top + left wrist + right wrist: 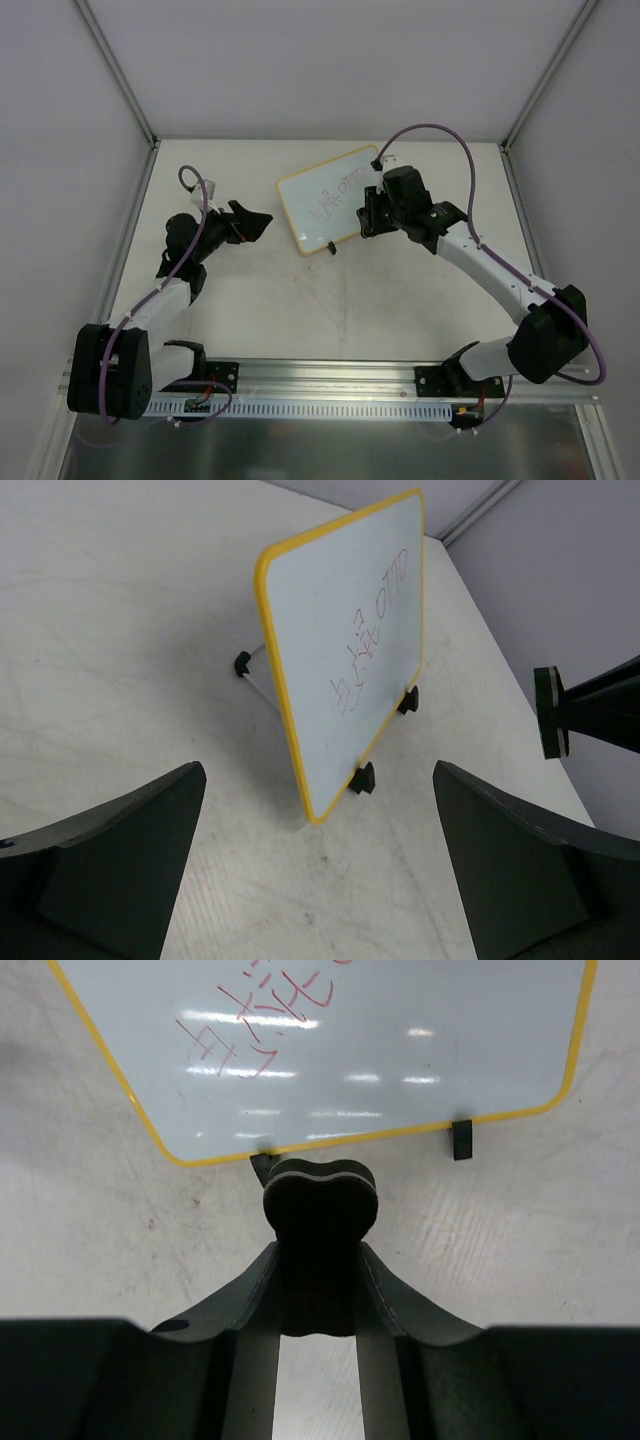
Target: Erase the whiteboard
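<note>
The small rectangular whiteboard [328,200] with rounded corners and a yellow rim stands tilted on the pale table [300,310], towards the far side and about midway between the two arms. It rests on two small black clip feet [461,1138] under its lower long edge and leans backwards. Red handwriting [260,1020] is on its white face. The right arm reaches in from the right with its elbow bent. The right gripper [370,215] is just in front of the lower edge of the board, and its fingers are clamped on a small black eraser block [320,1205], which is near the board but apart from it. The left gripper [258,222] hangs left of the board with its fingers wide apart, holding nothing.
</note>
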Robot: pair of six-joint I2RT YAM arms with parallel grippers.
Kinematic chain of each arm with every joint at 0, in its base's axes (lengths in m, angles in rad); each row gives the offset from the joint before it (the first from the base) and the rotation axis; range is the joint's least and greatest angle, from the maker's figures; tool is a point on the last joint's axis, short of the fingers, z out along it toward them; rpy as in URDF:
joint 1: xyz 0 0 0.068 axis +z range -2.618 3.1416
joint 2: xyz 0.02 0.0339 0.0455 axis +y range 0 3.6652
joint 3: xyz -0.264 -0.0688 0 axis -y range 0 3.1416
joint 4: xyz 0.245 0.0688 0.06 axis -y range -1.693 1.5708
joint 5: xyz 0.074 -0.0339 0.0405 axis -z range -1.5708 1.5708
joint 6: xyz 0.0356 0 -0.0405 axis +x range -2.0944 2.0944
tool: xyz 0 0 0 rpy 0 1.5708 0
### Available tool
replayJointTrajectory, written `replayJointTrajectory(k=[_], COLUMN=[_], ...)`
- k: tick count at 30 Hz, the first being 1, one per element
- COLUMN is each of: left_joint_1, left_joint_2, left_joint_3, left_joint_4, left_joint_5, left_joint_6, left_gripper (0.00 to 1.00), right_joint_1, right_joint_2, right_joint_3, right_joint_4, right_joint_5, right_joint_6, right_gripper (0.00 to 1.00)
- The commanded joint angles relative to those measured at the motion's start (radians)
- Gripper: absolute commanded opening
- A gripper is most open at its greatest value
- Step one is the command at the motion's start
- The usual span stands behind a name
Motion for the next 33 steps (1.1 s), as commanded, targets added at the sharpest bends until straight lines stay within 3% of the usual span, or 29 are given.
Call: replayJointTrajectory(k=[1,10,13,17,21,26,33], left_joint_1=[-0.010,-0.006,0.025,0.089,0.106,0.126,0.122], left_joint_2=[0.039,0.186,0.249,0.435,0.597,0.788,0.849], left_joint_3=[0.051,0.170,0.146,0.212,0.242,0.383,0.454], left_joint_4=[0.140,0.185,0.367,0.505,0.762,0.827,0.843], left_joint_5=[0.044,0.064,0.103,0.234,0.309,0.427,0.470], left_joint_6=[-0.008,0.073,0.032,-0.067,-0.180,-0.262,-0.254], left_gripper=[0.99,0.99,0.99,0.99,0.99,0.99,0.99], right_joint_1=[0.016,0.036,0.036,0.036,0.036,0.036,0.035], right_joint_2=[0.039,0.108,0.134,0.151,0.148,0.113,0.107], right_joint_3=[0.075,0.102,0.124,0.174,0.173,0.119,0.090], right_joint_4=[0.016,0.162,0.185,0.191,0.225,0.307,0.323], right_joint_5=[-0.026,-0.085,-0.121,-0.178,-0.178,-0.172,-0.136], right_joint_6=[-0.034,-0.048,-0.063,-0.086,-0.094,-0.124,-0.146], right_gripper=[0.00,0.00,0.00,0.00,0.00,0.00,0.00])
